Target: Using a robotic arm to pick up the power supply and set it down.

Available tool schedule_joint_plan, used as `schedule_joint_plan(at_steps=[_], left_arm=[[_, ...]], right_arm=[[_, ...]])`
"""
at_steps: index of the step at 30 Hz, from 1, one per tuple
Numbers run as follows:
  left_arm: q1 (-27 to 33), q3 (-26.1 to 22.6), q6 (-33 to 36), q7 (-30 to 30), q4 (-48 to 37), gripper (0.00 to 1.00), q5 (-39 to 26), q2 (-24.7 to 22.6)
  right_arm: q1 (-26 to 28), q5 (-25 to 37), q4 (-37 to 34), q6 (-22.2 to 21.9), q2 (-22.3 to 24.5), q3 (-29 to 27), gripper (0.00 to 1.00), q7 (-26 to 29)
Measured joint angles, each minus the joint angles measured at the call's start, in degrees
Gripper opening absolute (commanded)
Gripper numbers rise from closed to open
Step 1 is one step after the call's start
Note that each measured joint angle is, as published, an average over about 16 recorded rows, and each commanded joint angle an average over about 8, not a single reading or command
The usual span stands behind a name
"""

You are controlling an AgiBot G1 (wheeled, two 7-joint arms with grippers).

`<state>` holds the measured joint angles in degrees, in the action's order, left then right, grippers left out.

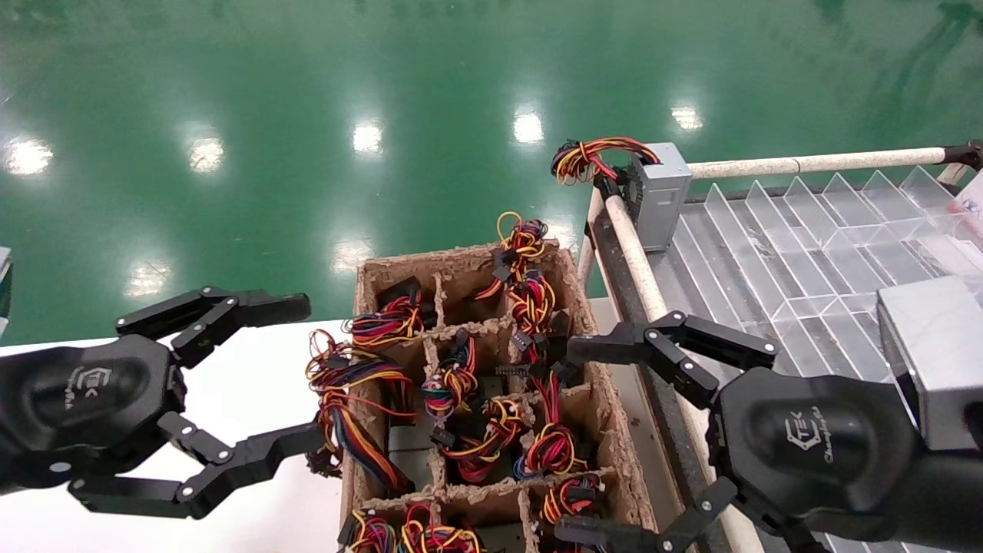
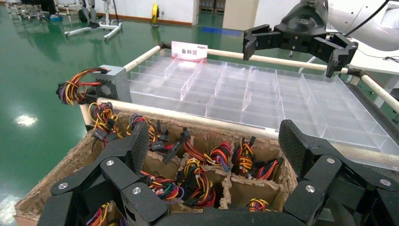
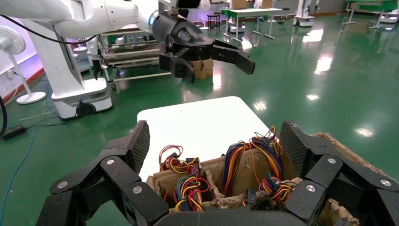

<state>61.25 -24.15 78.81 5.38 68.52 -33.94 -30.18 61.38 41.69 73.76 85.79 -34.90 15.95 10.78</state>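
Observation:
A grey power supply (image 1: 659, 192) with a looped tail of red, yellow and black wires (image 1: 590, 157) stands upright at the far left corner of the clear divided tray (image 1: 799, 253); the left wrist view also shows the power supply (image 2: 114, 84). My right gripper (image 1: 567, 439), on the arm with the silver forearm (image 1: 933, 353), hangs open over the right side of the cardboard carton (image 1: 591, 322), empty. My left gripper (image 1: 311, 372) is open and empty beside the carton's left wall. In each wrist view the own gripper, left (image 2: 216, 146) and right (image 3: 214, 141), frames the carton's cells.
The carton's compartments (image 2: 207, 174) hold several bundles of coloured wires (image 1: 449, 380) on dark units. A padded rail (image 1: 637, 261) runs between carton and tray, another rail (image 1: 814, 163) along the tray's far edge. The white table (image 1: 253, 376) lies left of the carton; green floor beyond.

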Motion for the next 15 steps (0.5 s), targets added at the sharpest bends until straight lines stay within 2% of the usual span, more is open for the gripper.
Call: schedule_joint_plan(at_steps=[15], left_arm=[[0.0,0.0,0.0,0.0,0.0,1.00,0.0,0.0]], right_arm=[[0.2,0.2,-0.3,-0.1,-0.1,0.1,1.00,-0.1]])
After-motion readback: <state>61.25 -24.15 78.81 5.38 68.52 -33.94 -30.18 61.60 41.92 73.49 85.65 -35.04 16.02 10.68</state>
